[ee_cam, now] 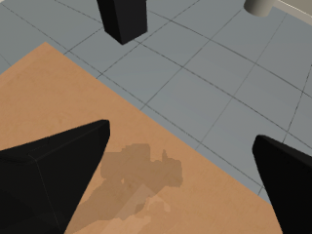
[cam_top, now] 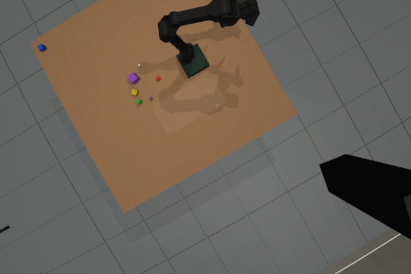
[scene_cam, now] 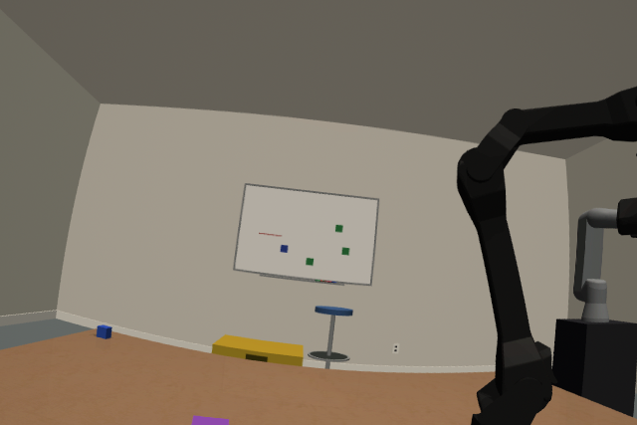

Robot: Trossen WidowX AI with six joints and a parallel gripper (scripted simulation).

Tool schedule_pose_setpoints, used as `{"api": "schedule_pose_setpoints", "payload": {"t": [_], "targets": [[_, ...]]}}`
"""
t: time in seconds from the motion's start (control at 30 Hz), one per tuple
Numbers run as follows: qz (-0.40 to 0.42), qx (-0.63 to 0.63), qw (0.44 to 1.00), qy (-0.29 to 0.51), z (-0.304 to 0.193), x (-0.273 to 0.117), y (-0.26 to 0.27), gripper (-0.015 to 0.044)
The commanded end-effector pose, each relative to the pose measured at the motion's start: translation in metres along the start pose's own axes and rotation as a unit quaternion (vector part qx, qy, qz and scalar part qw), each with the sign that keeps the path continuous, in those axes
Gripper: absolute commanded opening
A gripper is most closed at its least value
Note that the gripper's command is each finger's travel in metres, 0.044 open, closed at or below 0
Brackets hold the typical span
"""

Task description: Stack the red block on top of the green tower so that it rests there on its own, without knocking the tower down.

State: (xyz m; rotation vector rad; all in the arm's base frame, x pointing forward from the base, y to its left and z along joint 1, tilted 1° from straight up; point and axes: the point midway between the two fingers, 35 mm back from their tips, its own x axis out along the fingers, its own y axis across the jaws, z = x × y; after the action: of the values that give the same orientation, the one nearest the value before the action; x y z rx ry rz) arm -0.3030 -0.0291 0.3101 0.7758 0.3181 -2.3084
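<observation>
Over at the far right edge of the brown table [cam_top: 109,151], the gripper [cam_top: 248,8] is hanging up in the air with its fingers spread nearly all the way, and there's nothing between them, just table and grey floor showing through the gap in the wrist view. The arm [cam_top: 196,15] bends up from its dark green base plate [cam_top: 196,63] and reaches away from the blocks, so the gripper is well apart from all of them. The red block [cam_top: 158,78] sits on the table by itself, left of the base plate. The green tower [cam_top: 139,101] is a bit nearer and further left; from the top view I can't really tell how many blocks tall it is. A yellow block [cam_top: 134,92] is just beside the green one, and a bigger purple block [cam_top: 133,77] sits beyond that, left of the red one. There's also a tiny white cube [cam_top: 139,65] and a tiny grey cube [cam_top: 151,98] near the bunch. A blue block [cam_top: 42,47] is way off in the left corner of the table, well apart from everything else.
</observation>
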Motion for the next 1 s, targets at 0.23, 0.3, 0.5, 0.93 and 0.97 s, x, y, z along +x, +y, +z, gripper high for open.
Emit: {"api": "schedule_pose_setpoints", "payload": {"t": [0.23,0.3,0.5,0.93,0.97], "targets": [[-0.07,0.074,0.995,0.023,-0.034,-0.019,-0.041,0.044],[-0.091,0.097,0.991,0.029,-0.045,-0.026,-0.052,0.044],[-0.151,0.177,0.972,0.042,-0.079,-0.05,-0.077,0.044],[-0.271,0.335,0.9,0.07,-0.165,-0.109,-0.111,0.044],[-0.28,0.346,0.893,0.072,-0.172,-0.114,-0.112,0.044]]}}
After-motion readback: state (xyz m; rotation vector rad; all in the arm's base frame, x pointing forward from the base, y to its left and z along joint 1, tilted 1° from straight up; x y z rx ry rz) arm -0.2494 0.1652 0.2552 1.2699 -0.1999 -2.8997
